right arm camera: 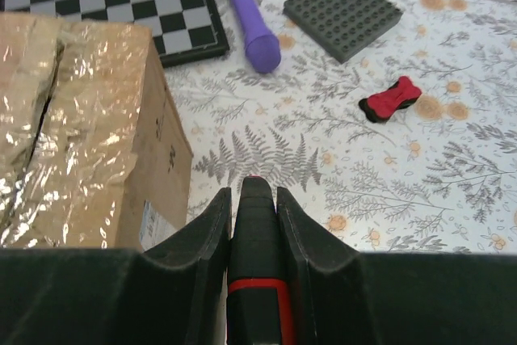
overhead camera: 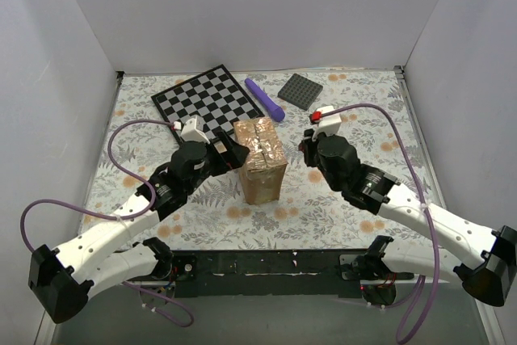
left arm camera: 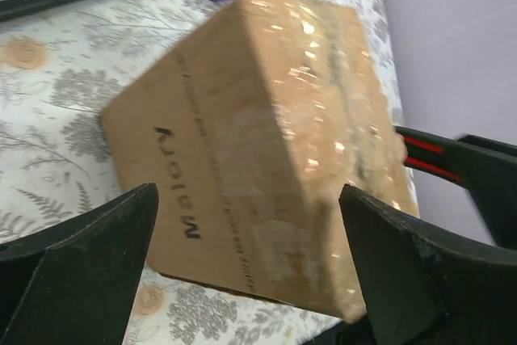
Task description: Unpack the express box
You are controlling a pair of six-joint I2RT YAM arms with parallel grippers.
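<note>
ok express box [overhead camera: 261,159] brown, taped; l fingers [left arm camera: 81,268] open, r fingers [right arm camera: 208,236] grip tool [right arm camera: 257,216]

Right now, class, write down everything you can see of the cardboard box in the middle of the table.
The express box is a small brown cardboard carton, taller than it is wide. Crinkled glossy clear tape covers its top flaps, which lie down with a dark gap along their seam; black print marks two sides. It stands upright on the floral tablecloth, near the checkerboard. The open left gripper faces one printed side; the right gripper, shut on a black tool, sits apart on the other.
</note>
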